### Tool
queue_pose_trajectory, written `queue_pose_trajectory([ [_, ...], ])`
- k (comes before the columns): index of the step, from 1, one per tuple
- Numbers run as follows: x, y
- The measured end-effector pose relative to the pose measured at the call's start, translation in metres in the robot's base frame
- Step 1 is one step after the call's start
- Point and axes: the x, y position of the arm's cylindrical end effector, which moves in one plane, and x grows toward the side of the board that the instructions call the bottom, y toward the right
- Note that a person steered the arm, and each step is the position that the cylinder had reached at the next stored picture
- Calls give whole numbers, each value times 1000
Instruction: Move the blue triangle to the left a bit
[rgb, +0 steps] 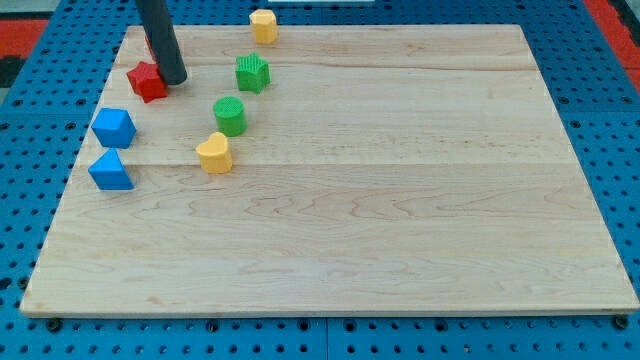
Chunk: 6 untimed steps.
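Observation:
The blue triangle (110, 171) lies near the wooden board's left edge, in the view's lower left. A blue cube (114, 127) sits just above it. My tip (174, 80) is at the view's upper left, touching the right side of a red star-shaped block (147, 81). The tip is well above and to the right of the blue triangle, apart from it.
A green star block (253, 72) and a green round block (230, 115) lie right of the tip. A yellow heart block (214, 153) sits right of the blue triangle. A yellow block (263, 25) is at the board's top edge. The board (400, 200) rests on blue pegboard.

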Motion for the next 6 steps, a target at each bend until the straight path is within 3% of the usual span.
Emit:
queue_pose_trajectory([
  [3, 1, 31],
  [6, 121, 26],
])
